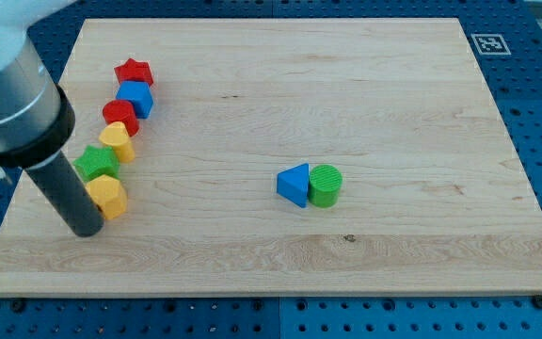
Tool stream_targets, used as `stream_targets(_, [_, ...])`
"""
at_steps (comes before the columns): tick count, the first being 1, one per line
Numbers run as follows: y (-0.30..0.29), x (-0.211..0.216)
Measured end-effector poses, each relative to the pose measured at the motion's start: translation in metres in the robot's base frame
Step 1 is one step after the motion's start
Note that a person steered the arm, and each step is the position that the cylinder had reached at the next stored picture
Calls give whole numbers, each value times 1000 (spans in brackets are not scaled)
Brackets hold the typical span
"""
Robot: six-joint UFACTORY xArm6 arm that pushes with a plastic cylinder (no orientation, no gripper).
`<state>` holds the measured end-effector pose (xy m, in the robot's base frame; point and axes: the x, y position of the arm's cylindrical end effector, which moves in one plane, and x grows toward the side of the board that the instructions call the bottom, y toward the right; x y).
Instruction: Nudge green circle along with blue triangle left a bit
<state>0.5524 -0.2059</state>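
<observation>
My tip (85, 229) is down near the view's bottom left, touching or almost touching the lower yellow block (109, 196). There is no claw here, only a straight rod, so nothing is spread, pressed together or pinching. Above that yellow block a row of blocks climbs toward the view's top: a green star (95, 162), another yellow block (118, 139), a red round block (119, 114), a blue block (136, 97) and a red star (134, 71). The green circle (326, 185) and the blue triangle (294, 184) sit together, touching, right of the middle of the board (271, 75), well apart from my tip (the triangle is on the left side). To do this well, I think my tip should go around to the right side of the green circle, then push left slowly through its middle, so both slide together and stop soon.
</observation>
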Motion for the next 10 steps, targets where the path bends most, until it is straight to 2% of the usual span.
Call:
stream_targets(1, [-5,-1])
stream_targets(3, [16,42])
stream_targets(7, [226,38])
stream_targets(10, [325,-9])
